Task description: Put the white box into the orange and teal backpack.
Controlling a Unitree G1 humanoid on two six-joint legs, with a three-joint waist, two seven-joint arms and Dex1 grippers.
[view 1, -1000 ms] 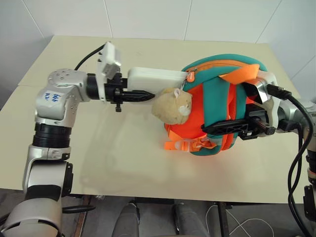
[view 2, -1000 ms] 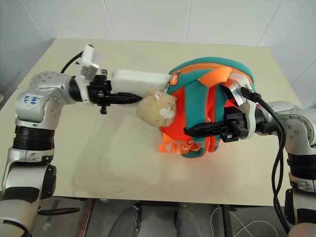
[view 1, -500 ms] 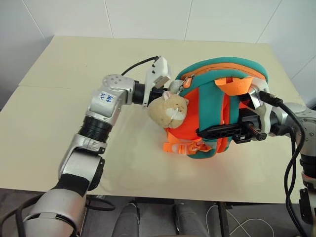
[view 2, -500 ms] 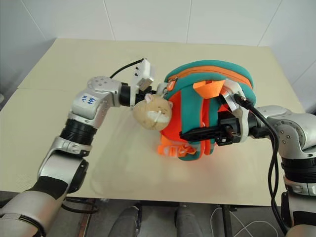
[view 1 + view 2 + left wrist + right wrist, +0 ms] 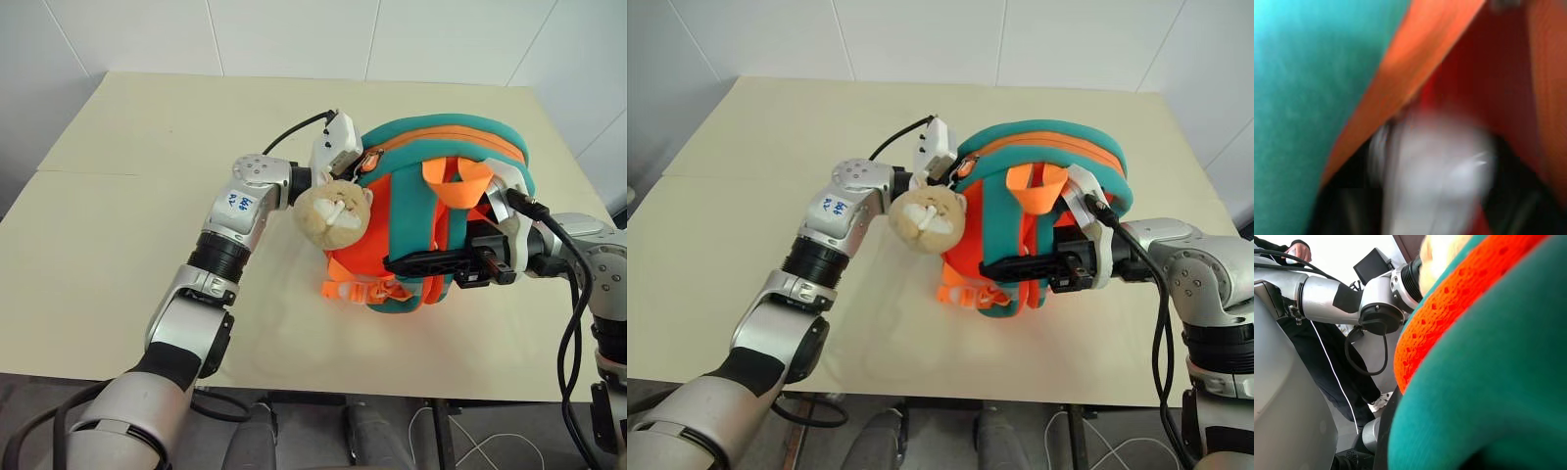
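Note:
The orange and teal backpack (image 5: 446, 147) stands on the table with its zipped mouth turned toward my left arm and a tan plush animal (image 5: 333, 212) hanging at its front. My left wrist (image 5: 336, 147) reaches into that mouth, so the left gripper is hidden inside. In the left wrist view the white box (image 5: 1435, 171) shows as a blurred white shape deep in the orange lining. My right gripper (image 5: 397, 263) lies level across the backpack's front, shut on a teal strap.
The beige table (image 5: 147, 127) stretches wide to the left and behind the backpack, with a white wall beyond. In the right wrist view a person (image 5: 1327, 362) in dark clothes stands behind my left arm.
My left arm has moved right and carried the white box through the backpack's mouth, so the box no longer shows from above. The right gripper has kept its hold.

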